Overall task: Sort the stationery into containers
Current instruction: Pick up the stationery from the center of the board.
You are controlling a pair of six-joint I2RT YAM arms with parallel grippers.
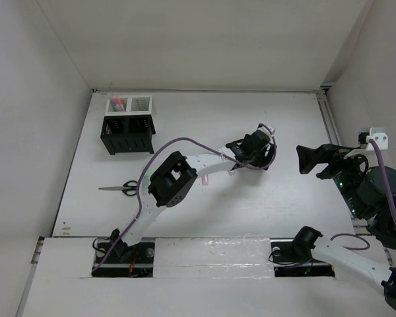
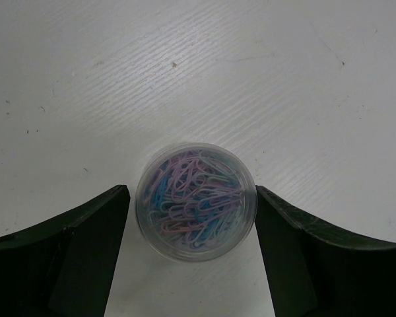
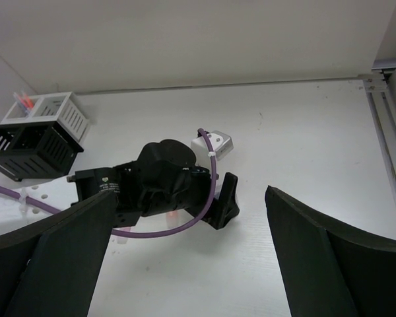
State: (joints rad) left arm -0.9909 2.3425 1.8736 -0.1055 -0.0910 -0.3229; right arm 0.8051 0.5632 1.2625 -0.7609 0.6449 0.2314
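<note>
A round clear tub of coloured paper clips [image 2: 195,201] stands on the table between the fingers of my left gripper [image 2: 191,193], which is open with a small gap on each side. In the top view the left gripper [image 1: 245,157] hides the tub. My right gripper [image 3: 191,195] is open and empty, to the right of the left one [image 1: 308,158]. The black organiser [image 1: 127,134] and white organiser [image 1: 131,104] stand at the back left. Red and orange pens [image 1: 117,102] stand in the white one's left compartment. Black-handled scissors [image 1: 123,188] lie at the left.
A small pinkish piece [image 1: 204,179] lies by the left forearm. Both organisers also show in the right wrist view [image 3: 26,148]. A metal rail [image 1: 327,119] runs along the table's right edge. White walls close the back and sides.
</note>
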